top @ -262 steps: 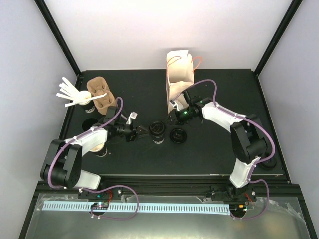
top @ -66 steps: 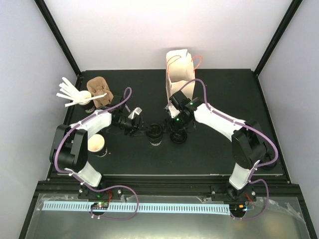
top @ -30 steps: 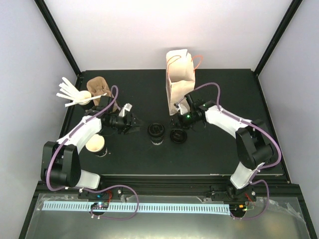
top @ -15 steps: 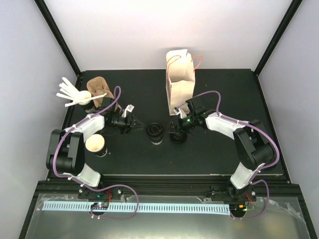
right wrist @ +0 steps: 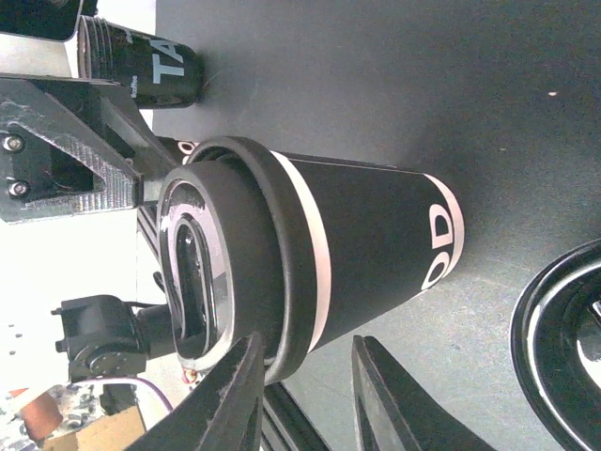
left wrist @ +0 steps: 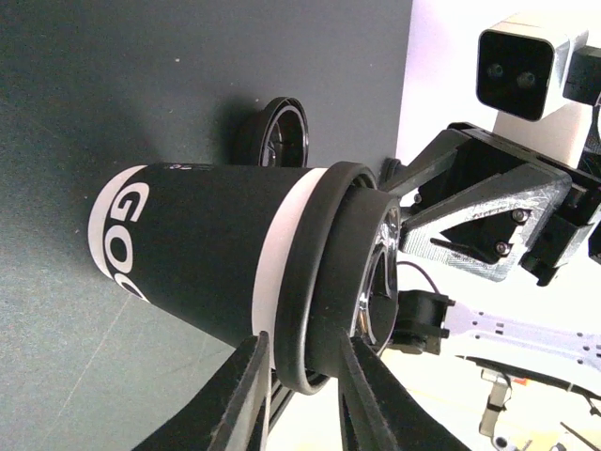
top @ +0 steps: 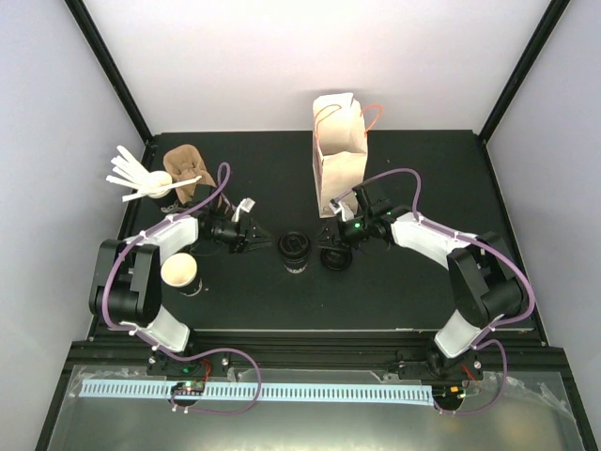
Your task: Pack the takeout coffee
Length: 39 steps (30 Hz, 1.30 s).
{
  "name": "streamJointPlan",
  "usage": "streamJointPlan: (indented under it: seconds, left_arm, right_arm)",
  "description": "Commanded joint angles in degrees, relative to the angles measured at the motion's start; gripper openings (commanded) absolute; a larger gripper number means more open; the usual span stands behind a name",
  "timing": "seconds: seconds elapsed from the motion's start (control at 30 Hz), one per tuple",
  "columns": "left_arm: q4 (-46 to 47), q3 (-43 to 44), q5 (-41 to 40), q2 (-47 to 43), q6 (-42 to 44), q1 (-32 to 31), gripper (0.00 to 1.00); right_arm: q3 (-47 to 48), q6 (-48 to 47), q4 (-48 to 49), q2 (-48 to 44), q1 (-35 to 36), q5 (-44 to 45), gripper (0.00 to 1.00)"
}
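Observation:
One takeout coffee (top: 294, 249) stands upright mid-table, a black cup with white lettering and a black lid. In the left wrist view the coffee (left wrist: 207, 254) fills the frame. My left gripper (left wrist: 300, 340) has its slightly open jaws on either side of the lid rim, and contact is unclear. It reaches in from the left (top: 266, 242). From the other side my right gripper (right wrist: 305, 343) is just short of the same cup's (right wrist: 357, 244) lid edge. A gap shows beside its outer finger, so it is open. It hovers at the cup's right (top: 326, 242).
A loose black lid (top: 335, 257) lies just right of the cup, under my right wrist. The brown paper bag (top: 340, 155) stands behind. A lidless cup (top: 178, 272) sits near my left arm. The stirrer cup (top: 155, 188) and pulp carriers (top: 191, 174) are at the back left.
Both grippers have moved in toward the lidded cup from either side, and both pairs of jaws have widened slightly. The cup has stayed in place.

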Motion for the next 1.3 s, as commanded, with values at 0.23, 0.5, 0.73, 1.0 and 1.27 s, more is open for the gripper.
streamJointPlan:
  seconds: [0.23,0.5,0.73,1.0,1.27]
  left_arm:
    - [0.5,1.3,2.6,2.9,2.0,-1.6,0.22]
    - [0.7,1.2,2.4,3.5,1.9,-2.2,0.21]
    - [0.7,1.6,2.4,3.7,1.9,-2.4,0.20]
    - [0.5,1.5,2.2,4.0,2.0,-2.4,0.14]
    - [0.7,1.6,2.3,3.9,1.9,-2.4,0.11]
  right_arm:
    - [-0.8,-0.4,2.9,0.5,0.0,-4.6,0.28]
    - [0.0,-1.7,1.2,2.6,0.0,-4.4,0.22]
    - [1.4,-2.0,1.0,3.9,0.0,-4.4,0.22]
    - [1.6,-2.0,1.4,3.5,-0.1,-4.7,0.22]
    - [1.7,-1.8,2.4,3.7,0.0,-6.0,0.23]
